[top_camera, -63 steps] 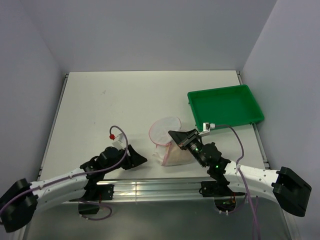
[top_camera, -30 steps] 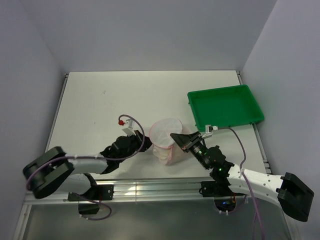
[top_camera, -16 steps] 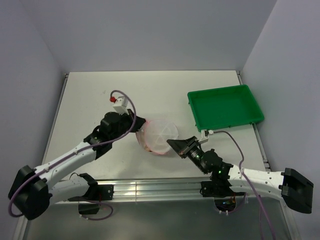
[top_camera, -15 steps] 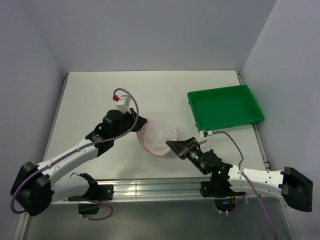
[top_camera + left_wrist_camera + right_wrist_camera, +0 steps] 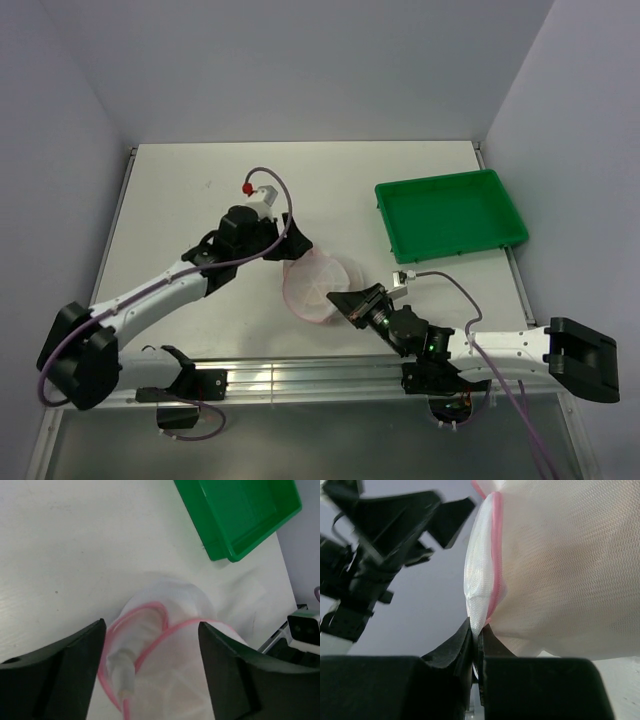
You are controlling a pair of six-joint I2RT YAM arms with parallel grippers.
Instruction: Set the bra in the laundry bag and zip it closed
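The left gripper (image 5: 151,626) has risen and now hovers, fingers spread, over the laundry bag (image 5: 318,285). The right gripper (image 5: 476,624) pinches the bag's pink-edged rim. The bag is held up off the table (image 5: 190,200), left of the green tray (image 5: 450,212).

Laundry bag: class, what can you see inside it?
Through the laundry bag mesh, only a pale fold shows by the rim. The translucent mesh blurs the rest; no bra can be made out.
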